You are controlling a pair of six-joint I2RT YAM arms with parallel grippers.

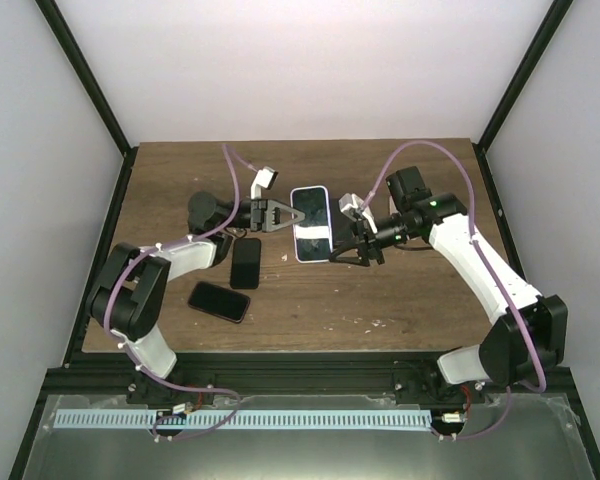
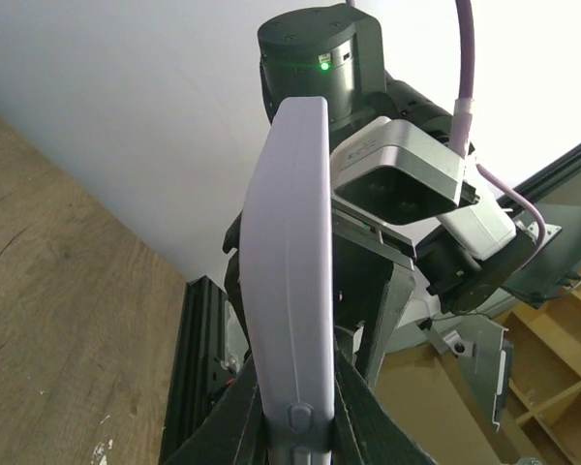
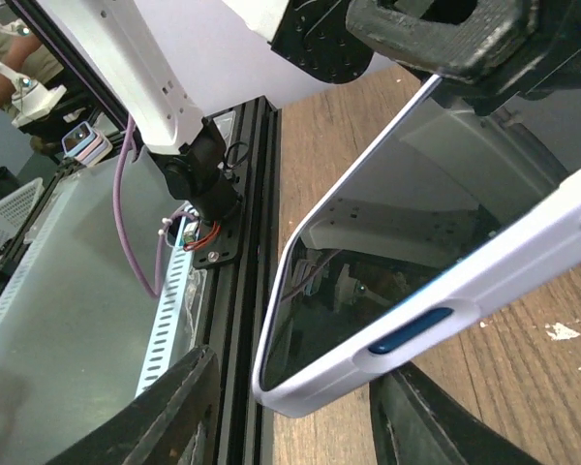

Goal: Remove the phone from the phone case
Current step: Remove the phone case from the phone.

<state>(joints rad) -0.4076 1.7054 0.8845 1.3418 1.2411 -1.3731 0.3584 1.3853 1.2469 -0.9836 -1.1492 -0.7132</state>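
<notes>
Phone with dark glass screen [image 1: 313, 225] sits fully inside the white plastic phone case [image 1: 310, 192], screen up, wedged between the two claws mid-table. The left gripper [image 1: 288, 215] is at the case's left long edge and closed on it. In the left wrist view the case [image 2: 290, 271] shows edge-on, rising straight up out of the pinched black fingers [image 2: 363, 426], with a side button just above the grip. The right gripper [image 1: 342, 250] is at the opposite side, at the case's near right corner. In the right wrist view its jaws stand apart, one either side of that corner of the case [image 3: 484, 281], with a blue side button just ahead of the fingers. The left finger [image 3: 174, 407] looks slightly clear of the rim and the other finger's contact is hidden, but this claw is still closing and not yet pinching. The screen [image 3: 387, 242] faces that camera and reflects the arm. The case is lifted off the brown wooden table [image 1: 380, 300]. Two bare black phones lie flat on the near side of the left claw. One [image 1: 246, 263] is just below it and the other [image 1: 218, 300] is further toward the arm bases, apart from each other and from the case.
</notes>
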